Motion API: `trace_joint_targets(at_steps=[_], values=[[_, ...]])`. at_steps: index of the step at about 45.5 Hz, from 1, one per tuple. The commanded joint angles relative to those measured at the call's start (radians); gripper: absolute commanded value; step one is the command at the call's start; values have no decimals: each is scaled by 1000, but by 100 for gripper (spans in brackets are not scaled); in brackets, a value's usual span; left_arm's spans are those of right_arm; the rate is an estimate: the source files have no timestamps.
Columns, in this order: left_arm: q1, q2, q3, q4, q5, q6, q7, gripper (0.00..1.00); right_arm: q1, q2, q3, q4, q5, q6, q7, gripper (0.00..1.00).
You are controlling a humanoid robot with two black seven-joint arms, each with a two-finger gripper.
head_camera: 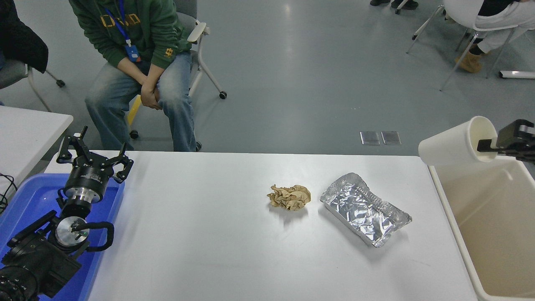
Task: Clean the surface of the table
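White and matte, the table surface (209, 234) fills the lower middle of the head view, between a blue bin (25, 196) at its left end and a beige plastic bin (453, 217) at its right. At the lower left, the left gripper (94, 156) is parked over the blue bin, its black fingers (67, 150) spread apart and holding nothing. Right of centre on the tabletop lies a crumpled aluminium foil tray (363, 209), set at an angle, with a wad of crumpled brown paper (289, 197) just beside it to the left; the two do not touch. Farther back, at the right edge, the right gripper (487, 144) is clamped on the rim of a white paper cup (453, 144), one finger inside the mouth, the cup tipped on its side in the air above the beige bin's far corner. Beyond the table, a person (142, 58) in a green hoodie and jeans sits on a wheeled chair (200, 46), hands clasped between the knees.
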Motion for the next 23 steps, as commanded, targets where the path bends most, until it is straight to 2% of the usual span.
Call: trace_joint_targets(at_steps=[1,9,23], values=[[0,0,0,0,0,0,-1,100,-29,7,-46,-189,38,-7,103,0],[0,-1,0,0,0,0,-1,100,-82,119,-58,-420,71,-7,159,0],[0,0,0,0,0,0,-1,100,-188,251,-52,-641,108,-27,228,0]])
